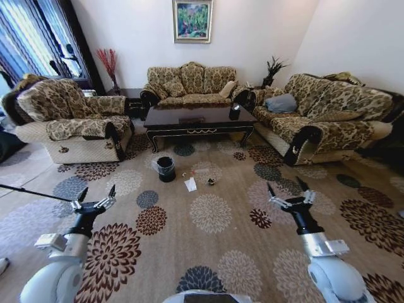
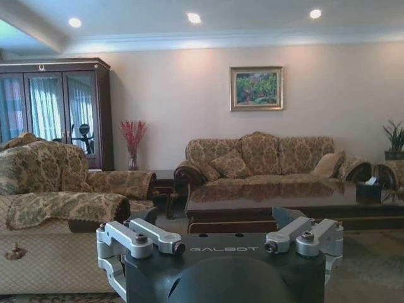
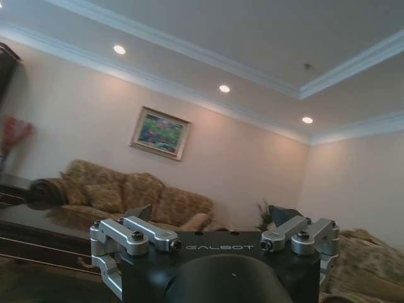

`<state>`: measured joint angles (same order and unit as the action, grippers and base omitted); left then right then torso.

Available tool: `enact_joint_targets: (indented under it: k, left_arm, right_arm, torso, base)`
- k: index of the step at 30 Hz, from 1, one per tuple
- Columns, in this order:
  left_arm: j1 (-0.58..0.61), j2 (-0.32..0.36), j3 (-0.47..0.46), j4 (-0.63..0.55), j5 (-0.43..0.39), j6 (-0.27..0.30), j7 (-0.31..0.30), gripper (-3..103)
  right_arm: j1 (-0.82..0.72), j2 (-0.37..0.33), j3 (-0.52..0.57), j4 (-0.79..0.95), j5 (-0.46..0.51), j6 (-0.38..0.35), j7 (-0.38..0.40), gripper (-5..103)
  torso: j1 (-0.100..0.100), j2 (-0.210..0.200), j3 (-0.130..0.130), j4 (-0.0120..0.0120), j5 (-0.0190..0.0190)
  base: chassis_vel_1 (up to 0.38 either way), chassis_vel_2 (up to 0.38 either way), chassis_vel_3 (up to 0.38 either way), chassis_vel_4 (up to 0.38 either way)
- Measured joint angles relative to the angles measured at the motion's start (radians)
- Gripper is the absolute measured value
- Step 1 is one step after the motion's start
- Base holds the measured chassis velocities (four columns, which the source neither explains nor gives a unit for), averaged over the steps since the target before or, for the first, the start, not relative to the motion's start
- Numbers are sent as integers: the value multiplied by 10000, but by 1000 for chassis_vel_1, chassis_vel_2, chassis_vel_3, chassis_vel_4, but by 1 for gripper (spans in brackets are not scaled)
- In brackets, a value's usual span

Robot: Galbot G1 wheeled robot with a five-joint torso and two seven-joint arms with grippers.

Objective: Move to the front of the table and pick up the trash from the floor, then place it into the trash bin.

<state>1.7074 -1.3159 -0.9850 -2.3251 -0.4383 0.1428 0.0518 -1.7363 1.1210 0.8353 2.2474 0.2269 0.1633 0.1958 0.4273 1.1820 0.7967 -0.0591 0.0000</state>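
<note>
Beige floor [image 1: 208,252] carries trash in front of table [image 1: 199,118]: white paper [image 1: 190,184], small dark wrapper [image 1: 211,182], bottle [image 1: 201,172] faint. Trash bin [image 1: 166,168] on carpet just left of the paper, near table's front edge. Left gripper [image 1: 96,201] and right gripper [image 1: 289,193] raised low before robot, both spread wide, holding nothing, well apart from litter. Risks, as judgement: driving too close rolls base over flat paper; thin sheet slips from fingers; light bin tips if bumped; busy carpet pattern hides small scraps.
</note>
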Motion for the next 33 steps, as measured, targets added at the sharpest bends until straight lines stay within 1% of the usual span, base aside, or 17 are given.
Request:
enact_joint_targets:
  k: [1,2,5,7,8,10,11,12,13,15,20,29,33]
  left_arm:
    - [87,-20,-21,-78,229,77,-20,100]
    - [140,-47,-21,-109,339,144,-45,100]
    - [248,-112,20,-148,473,270,-141,100]
    - [320,-160,57,-162,522,325,-221,100]
    - [320,-160,57,-162,522,325,-221,100]
    - [417,-202,100,-186,540,296,-307,100]
    - [426,-207,105,-191,536,285,-326,100]
    - [426,-207,105,-191,536,285,-326,100]
    - [427,-218,110,-196,484,254,-382,100]
    - [415,-249,102,-195,361,166,-415,100]
    - [372,-325,43,-91,219,52,-459,100]
    - [238,-396,18,41,-74,-198,-445,100]
    - [200,-396,29,129,-160,-226,-441,100]
  right_arm:
    - [-44,-68,-55,273,16,-392,510,100]
    - [-86,-103,-72,391,46,-518,631,100]
    - [-176,-143,-78,484,0,-510,563,100]
    - [-258,-147,-76,484,-23,-266,219,100]
    - [-258,-147,-76,484,-23,-266,219,100]
    - [-374,-145,-124,425,166,299,-692,100]
    - [-384,-143,-145,409,223,407,-870,100]
    - [-384,-143,-145,409,223,407,-870,100]
    - [-402,-134,-221,373,362,639,-1247,100]
    - [-429,-115,-297,336,390,787,-1547,100]
    - [-427,-115,-328,245,227,832,-1615,100]
    - [-361,-81,-331,119,235,825,-1534,100]
    - [-335,-44,-331,68,233,823,-1499,100]
  torso:
    - [0,0,0,0,0]
    - [1,0,0,1,-1]
    - [0,0,0,0,-1]
    - [0,0,0,0,0]
    - [0,0,0,0,0]
    - [0,0,0,0,1]
    - [0,0,0,0,0]
    - [0,0,0,0,0]
    - [0,0,0,0,0]
    - [0,1,0,0,0]
    - [0,0,0,0,0]
    - [0,0,0,0,0]
    - [0,0,0,0,0]
  base:
    - [0,0,0,0]
    - [0,0,0,0]
    - [0,0,0,0]
    - [0,0,0,0]
    - [0,0,0,0]
    - [0,0,0,0]
    - [0,0,0,0]
    - [0,0,0,0]
    - [0,0,0,0]
    - [0,0,0,0]
    - [0,0,0,0]
    - [0,0,0,0]
    - [0,0,0,0]
